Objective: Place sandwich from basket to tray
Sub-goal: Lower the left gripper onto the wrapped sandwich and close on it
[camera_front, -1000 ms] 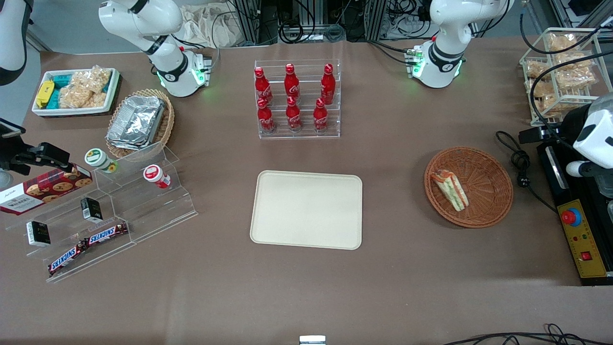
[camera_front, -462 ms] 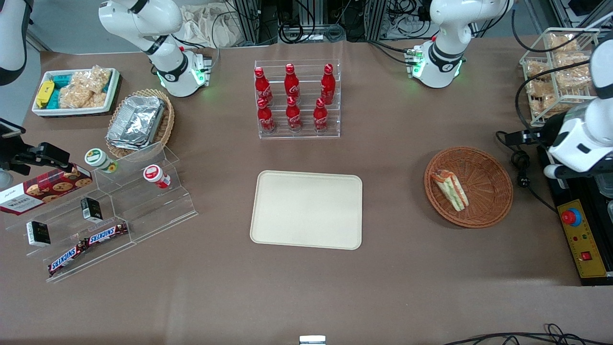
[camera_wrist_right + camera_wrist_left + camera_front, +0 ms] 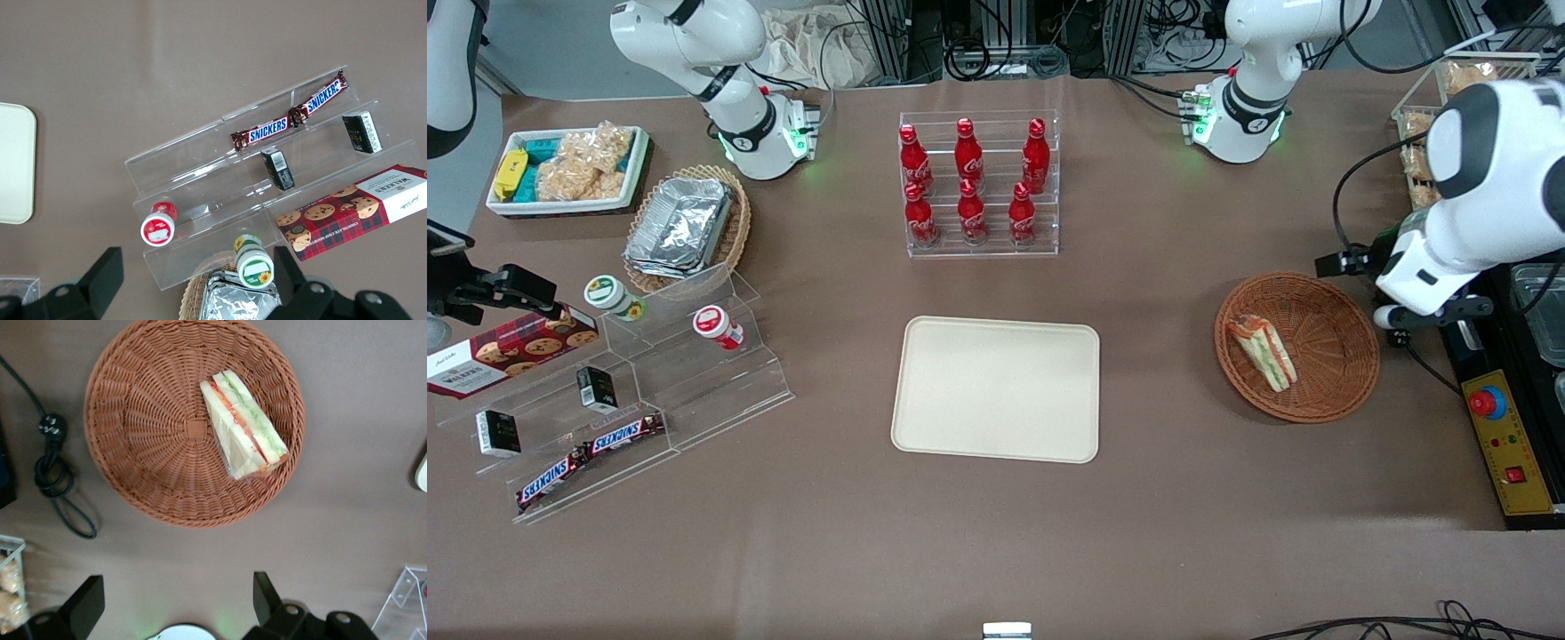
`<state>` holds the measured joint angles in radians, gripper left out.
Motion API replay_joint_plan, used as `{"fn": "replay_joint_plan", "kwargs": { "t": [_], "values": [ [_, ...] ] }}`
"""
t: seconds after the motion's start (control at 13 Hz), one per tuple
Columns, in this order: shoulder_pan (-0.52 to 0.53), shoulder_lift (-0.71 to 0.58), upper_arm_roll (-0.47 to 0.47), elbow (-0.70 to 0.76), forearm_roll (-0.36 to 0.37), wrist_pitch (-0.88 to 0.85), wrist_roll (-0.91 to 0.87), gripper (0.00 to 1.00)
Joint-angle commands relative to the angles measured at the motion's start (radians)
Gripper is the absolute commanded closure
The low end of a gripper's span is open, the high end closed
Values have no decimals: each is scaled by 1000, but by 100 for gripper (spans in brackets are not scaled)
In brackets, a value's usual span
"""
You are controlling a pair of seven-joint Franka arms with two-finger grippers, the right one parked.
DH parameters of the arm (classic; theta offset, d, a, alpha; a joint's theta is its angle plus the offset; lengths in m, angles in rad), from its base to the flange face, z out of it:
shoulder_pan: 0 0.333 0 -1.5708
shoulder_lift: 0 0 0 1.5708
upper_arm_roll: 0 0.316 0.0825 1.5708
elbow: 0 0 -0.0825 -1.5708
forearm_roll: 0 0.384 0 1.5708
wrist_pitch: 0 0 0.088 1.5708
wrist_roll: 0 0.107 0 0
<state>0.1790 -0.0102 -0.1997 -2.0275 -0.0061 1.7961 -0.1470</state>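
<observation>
The sandwich (image 3: 1261,352) lies in the basket (image 3: 1334,391), on the half toward the tray (image 3: 996,389), its filling edge up. The front view shows the gripper's dark fingers sticking out from the left arm's white casing, just beside the basket rim toward the working arm's end. The wrist view shows the gripper (image 3: 175,603) with its two dark fingers (image 3: 84,608) spread wide, holding nothing, above bare table near the basket. A coiled black cable (image 3: 53,463) lies just outside the basket rim. Between basket and tray the brown table (image 3: 1156,373) is open.
</observation>
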Motion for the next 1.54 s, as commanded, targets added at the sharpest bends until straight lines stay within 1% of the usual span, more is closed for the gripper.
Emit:
{"fn": "replay_joint_plan", "kwargs": {
  "t": [0.0, 0.23, 0.38, 0.54, 0.77, 1.0, 1.23, 1.31, 1.38, 1.46],
  "values": [
    [0, -4, -4, -75, -34, 144, -98, 1],
    [-19, 68, -17, -94, -37, 325, -305, 1],
    [-41, 120, -23, -103, -37, 409, -399, 1],
    [-52, 160, -24, -103, -35, 445, -420, 1],
    [-62, 220, -24, -118, -26, 551, -470, 2],
    [-64, 239, -24, -171, -20, 583, -470, 1],
    [-67, 263, -24, -172, -15, 595, -470, 2],
    [-66, 271, -23, -175, -14, 606, -470, 6],
    [-66, 271, -23, -184, -14, 614, -470, 16],
    [-66, 269, -23, -192, -12, 612, -468, 33]
  ]
}}
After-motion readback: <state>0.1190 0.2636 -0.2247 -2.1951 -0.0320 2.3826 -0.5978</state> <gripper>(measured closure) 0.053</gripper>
